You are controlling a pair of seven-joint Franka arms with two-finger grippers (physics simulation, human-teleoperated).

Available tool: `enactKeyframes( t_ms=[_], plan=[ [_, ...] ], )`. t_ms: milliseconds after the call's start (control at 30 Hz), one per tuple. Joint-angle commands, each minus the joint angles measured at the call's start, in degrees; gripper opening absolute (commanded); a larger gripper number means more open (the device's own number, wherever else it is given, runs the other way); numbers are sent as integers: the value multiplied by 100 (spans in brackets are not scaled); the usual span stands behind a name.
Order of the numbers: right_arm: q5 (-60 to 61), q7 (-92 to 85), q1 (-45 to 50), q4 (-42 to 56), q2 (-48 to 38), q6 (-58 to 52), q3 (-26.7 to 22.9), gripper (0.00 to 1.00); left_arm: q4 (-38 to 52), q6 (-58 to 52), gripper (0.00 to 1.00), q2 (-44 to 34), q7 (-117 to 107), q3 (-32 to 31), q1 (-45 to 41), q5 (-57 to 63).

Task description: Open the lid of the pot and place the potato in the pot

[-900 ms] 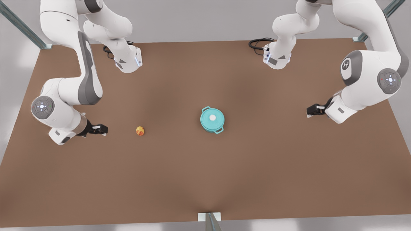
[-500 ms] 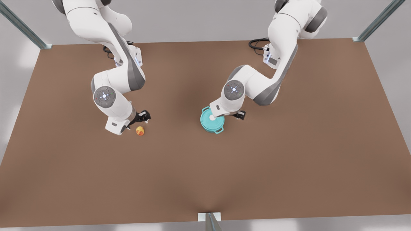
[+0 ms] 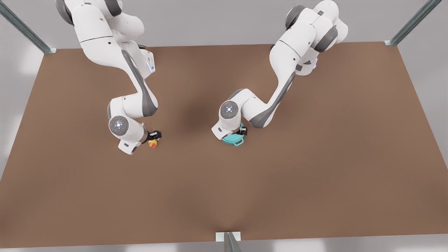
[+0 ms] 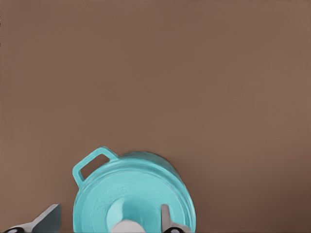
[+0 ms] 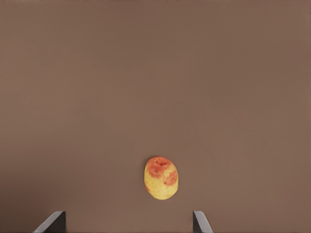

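Table (image 3: 315, 182): brown, flat; both arms reach in from the 12 o'clock edge of the front view.

Pot (image 3: 233, 141): teal, near table centre, mostly covered by the arm above it; one loop handle juts toward 5 o'clock in the front view. The wrist view gives the same handle and the pot (image 4: 160, 162) wall.

Pot lid (image 4: 129, 199): seated flat on the pot, rim to rim. White knob (image 4: 127, 226) at its centre.

Left gripper (image 4: 108, 221): directly over the lid, at the pot. Fingers (image 4: 165, 218) spread apart, one either side of the knob, not touching it. In the front view the left gripper (image 3: 241, 131) sits at the pot's 3 o'clock edge.

Potato (image 3: 152, 144): on the table, well apart from the pot, toward 9 o'clock of it. Yellow with orange-red patches; potato (image 5: 161, 177) lies bare on the table.

Right gripper (image 3: 154, 135): just above the potato, at its 12 o'clock in the front view. Fingers (image 5: 200, 222) wide apart, gripping nothing; the potato lies between their lines, clear of both.
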Motion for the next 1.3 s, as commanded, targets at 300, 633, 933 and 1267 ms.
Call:
enactKeyframes(
  t_ms=[300,633,933,1267],
  plan=[
    [-31,-1021,3,-716,203,1196,-97,98,-316,282,100,-31,-1958,-2,-202,167],
    [-31,-1381,2,-698,642,1653,-106,98,-431,405,100,13,-1949,7,-158,325],
    [-31,-1486,-33,-698,712,1662,-106,99,-554,686,92,13,-2125,-2,-185,263],
    [31,-1513,-24,-689,686,1653,-53,100,-597,194,57,-119,-2142,-46,-220,237]
  ],
)
